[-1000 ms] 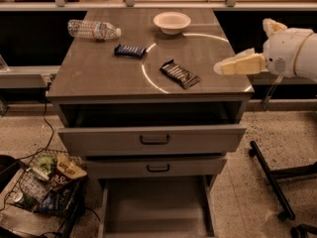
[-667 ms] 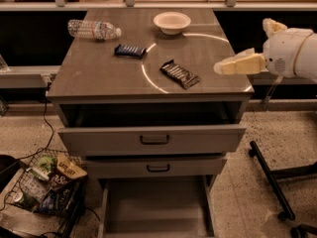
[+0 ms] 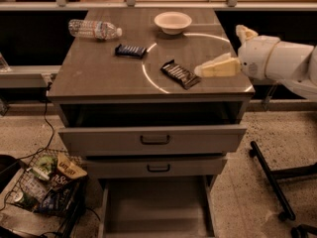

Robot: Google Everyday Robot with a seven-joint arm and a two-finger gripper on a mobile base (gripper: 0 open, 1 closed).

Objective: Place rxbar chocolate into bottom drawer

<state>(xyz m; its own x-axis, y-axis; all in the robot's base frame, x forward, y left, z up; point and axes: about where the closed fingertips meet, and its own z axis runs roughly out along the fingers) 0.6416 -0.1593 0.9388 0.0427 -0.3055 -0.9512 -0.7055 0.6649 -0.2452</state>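
The rxbar chocolate [image 3: 180,74], a dark wrapper with pale stripes, lies flat on the cabinet top [image 3: 94,78], right of centre near the front. My gripper [image 3: 220,52] is open and empty, just right of the bar and a little above the top. Its lower cream finger [image 3: 218,67] points left at the bar's right end without touching it. The bottom drawer [image 3: 154,207] is pulled out below, and nothing shows inside it.
A dark blue wrapped bar [image 3: 131,50], a white bowl [image 3: 173,21] and a plastic bottle [image 3: 94,29] lying on its side are farther back on the top. The top drawer [image 3: 153,139] is partly pulled out. A wire basket of snacks [image 3: 47,185] sits on the floor at left, and a black stand leg [image 3: 270,175] at right.
My gripper has moved left over the cabinet top, closer to the rxbar chocolate. The bar and the drawers have not moved.
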